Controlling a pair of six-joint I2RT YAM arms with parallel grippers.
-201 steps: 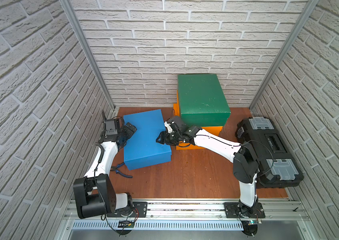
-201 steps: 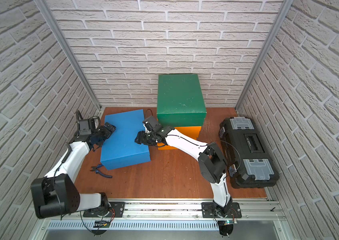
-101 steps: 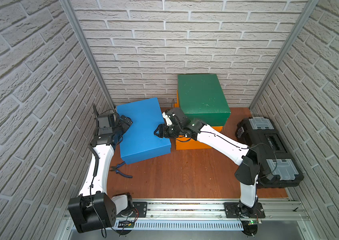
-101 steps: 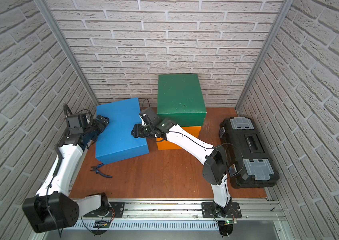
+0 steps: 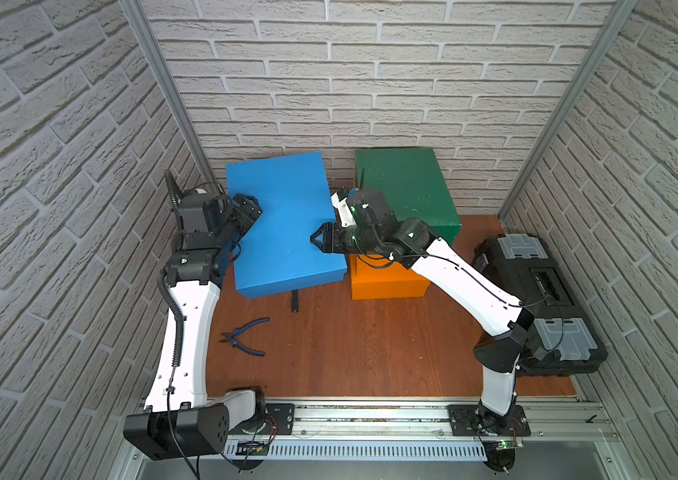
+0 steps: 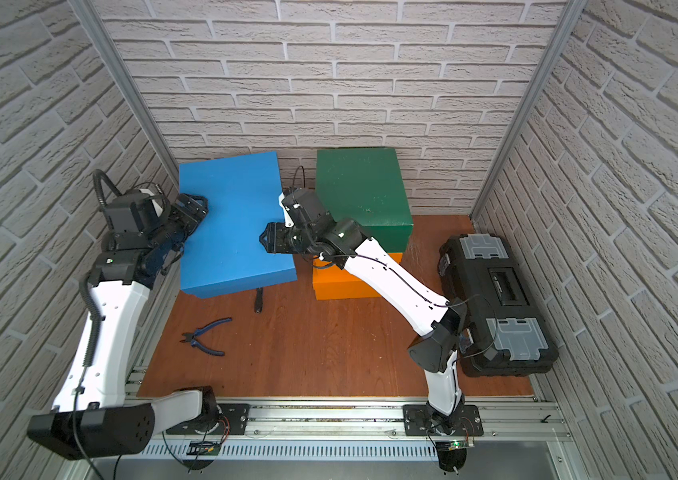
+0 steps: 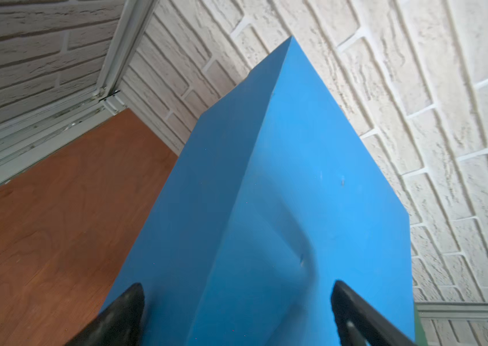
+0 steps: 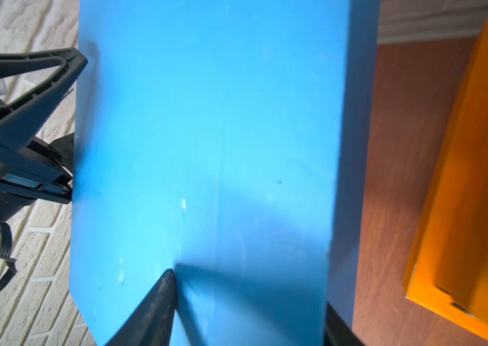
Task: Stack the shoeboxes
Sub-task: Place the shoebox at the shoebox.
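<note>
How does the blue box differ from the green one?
The blue box is held off the table by the left gripper and right gripper; the green box rests on an orange box. The blue box sits skewed, the green box square to the back wall. Both are plain boxes of similar size.

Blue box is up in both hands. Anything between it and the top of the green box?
No loose object visible. Only the right arm itself: its wrist hangs over the green box at the corner nearest the blue box. The rest of the lid looks bare.
</note>
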